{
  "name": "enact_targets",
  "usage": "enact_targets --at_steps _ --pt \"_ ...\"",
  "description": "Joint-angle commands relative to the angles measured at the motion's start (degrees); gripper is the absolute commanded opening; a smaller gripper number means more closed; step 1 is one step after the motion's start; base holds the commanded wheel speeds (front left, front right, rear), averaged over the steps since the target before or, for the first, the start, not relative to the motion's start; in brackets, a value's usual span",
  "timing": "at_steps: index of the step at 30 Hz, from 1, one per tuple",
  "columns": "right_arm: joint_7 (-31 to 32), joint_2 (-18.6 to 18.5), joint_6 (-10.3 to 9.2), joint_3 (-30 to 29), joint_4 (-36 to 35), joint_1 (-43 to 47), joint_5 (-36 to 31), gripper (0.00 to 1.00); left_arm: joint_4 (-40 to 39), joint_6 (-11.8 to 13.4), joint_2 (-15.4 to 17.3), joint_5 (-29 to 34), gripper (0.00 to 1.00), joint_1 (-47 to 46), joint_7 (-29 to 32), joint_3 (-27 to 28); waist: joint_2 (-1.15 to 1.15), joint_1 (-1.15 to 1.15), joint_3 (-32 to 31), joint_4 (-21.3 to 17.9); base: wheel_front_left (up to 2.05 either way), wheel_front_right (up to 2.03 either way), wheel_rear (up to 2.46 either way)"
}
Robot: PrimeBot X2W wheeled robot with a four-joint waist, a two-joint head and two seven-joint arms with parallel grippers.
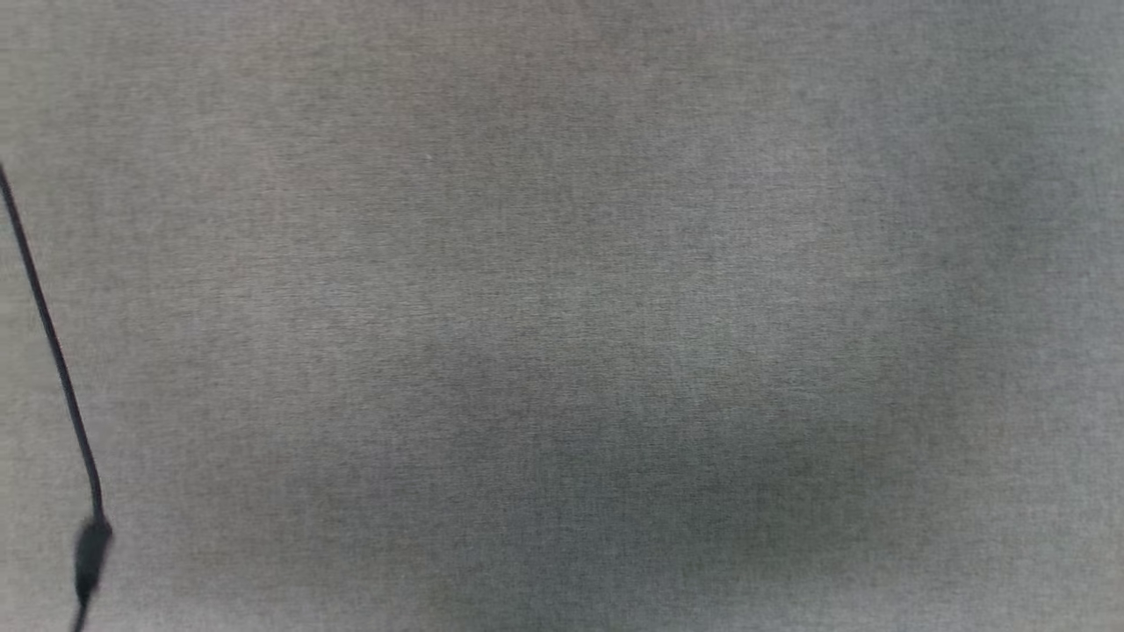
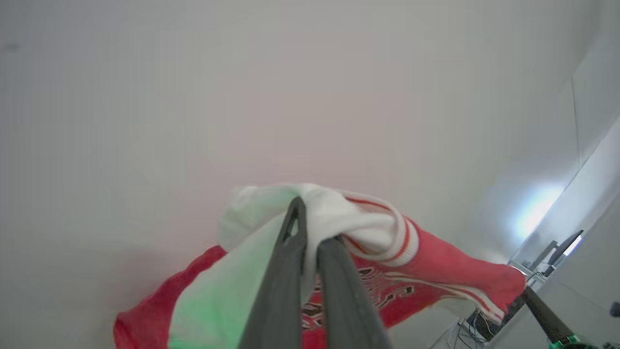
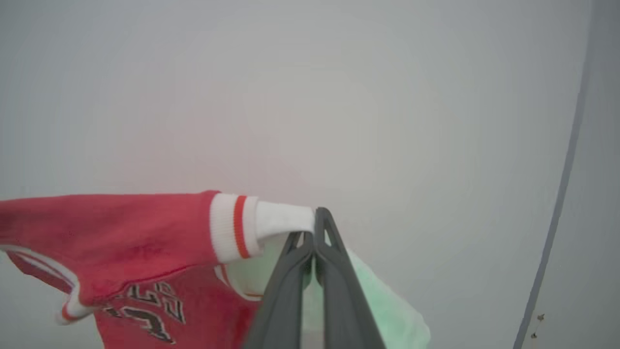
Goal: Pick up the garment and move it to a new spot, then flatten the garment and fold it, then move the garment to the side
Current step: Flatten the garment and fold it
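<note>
The red, lettered garment point(image 2: 436, 261) hangs in the air, stretched between both arms. The left tool point(image 2: 312, 220) is clenched on a bunched white sleeve, and the right tool point(image 3: 310, 228) is clenched on the other white cuff. This looks like the carrying step. Next, both arms should lower it evenly onto the grey tabletop point(image 1: 562, 316), keeping it taut.

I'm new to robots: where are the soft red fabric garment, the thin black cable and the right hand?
Soft red fabric garment point(image 3: 121, 228): right wrist view, red cloth.
Thin black cable point(image 1: 54, 351): head view, mid-length.
Right hand point(image 3: 312, 227): right wrist view, between fingertips.
</note>
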Motion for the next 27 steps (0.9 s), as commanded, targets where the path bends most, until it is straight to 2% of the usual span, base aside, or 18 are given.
enact_targets --at_steps 1,7,11,18,20,21,27 --pt "0.43 -0.84 -0.11 2.49 0.10 4.28 1.24 0.00 -1.91 0.18 0.58 -1.15 0.00 5.03 1.46 -0.87 0.00 0.00 -0.39 0.49 0.00 0.00 0.00" --pt "2.34 -5.01 -0.08 8.39 -5.89 20.39 6.77 0.00 -11.09 0.16 3.66 -3.76 0.00 23.15 4.58 -4.65 0.00 0.00 -0.96 1.11 0.00 0.00 0.00" --pt "4.48 -8.14 -0.07 9.24 -13.17 34.62 10.50 0.00 -16.94 0.14 5.67 -5.66 0.00 35.55 5.09 -7.02 0.00 0.00 -1.71 1.60 0.00 0.00 0.00" --pt "9.19 -11.41 -0.08 3.64 -26.38 56.30 13.49 0.00 -27.68 0.11 10.28 -5.56 0.00 52.16 2.65 -9.10 0.00 0.00 -4.27 0.83 0.00 0.00 0.00" --pt "11.34 -11.50 -0.08 1.87 -29.81 61.49 13.74 0.00 -30.49 0.12 12.73 -4.02 0.00 55.73 2.20 -10.39 0.00 0.00 -5.20 0.63 0.00 0.00 0.00" --pt "11.34 -11.50 -0.08 1.87 -29.81 61.49 13.74 0.00 -30.49 0.12 12.73 -4.02 0.00 55.73 2.20 -10.39 0.00 0.00 -5.20 0.63 0.00 0.00 0.00" --pt "18.85 -11.04 -0.08 -3.12 -39.06 75.45 14.10 0.00 -36.52 0.12 18.07 1.19 0.00 64.33 0.15 -15.17 0.00 0.00 -7.73 0.90 0.00 0.00 0.00"
